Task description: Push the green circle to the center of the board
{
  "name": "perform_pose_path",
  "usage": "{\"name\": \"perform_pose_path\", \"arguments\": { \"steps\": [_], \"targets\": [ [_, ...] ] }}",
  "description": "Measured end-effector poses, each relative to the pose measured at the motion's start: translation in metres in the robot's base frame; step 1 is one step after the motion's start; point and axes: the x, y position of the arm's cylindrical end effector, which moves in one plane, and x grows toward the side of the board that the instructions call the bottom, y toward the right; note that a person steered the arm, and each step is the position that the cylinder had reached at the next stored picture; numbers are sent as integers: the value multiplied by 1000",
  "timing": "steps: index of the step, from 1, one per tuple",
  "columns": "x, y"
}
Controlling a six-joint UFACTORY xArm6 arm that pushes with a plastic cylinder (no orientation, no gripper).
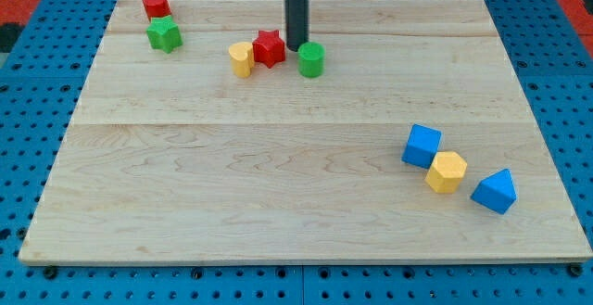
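Green circle not yet centred.
My tip [296, 47] sits just at 10 o'clock of the green circle [311, 60], which lies toward 12 o'clock on the surface [278, 203]; no pincer fitted.

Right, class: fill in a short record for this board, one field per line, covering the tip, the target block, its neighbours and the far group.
tip: my tip, just above-left of the green circle
neighbours: red star, yellow block to its left
top-left corner: red block, green star
right group: blue cube, yellow hexagon, blue triangle
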Motion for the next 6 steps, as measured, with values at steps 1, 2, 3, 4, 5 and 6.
{"name": "perform_pose_path", "arguments": {
  "steps": [1, 2, 3, 4, 5, 6],
  "targets": [
    [-3, 13],
    [59, 74],
    [99, 86],
    [39, 77],
    [4, 16],
    [44, -35]
  ]
}}
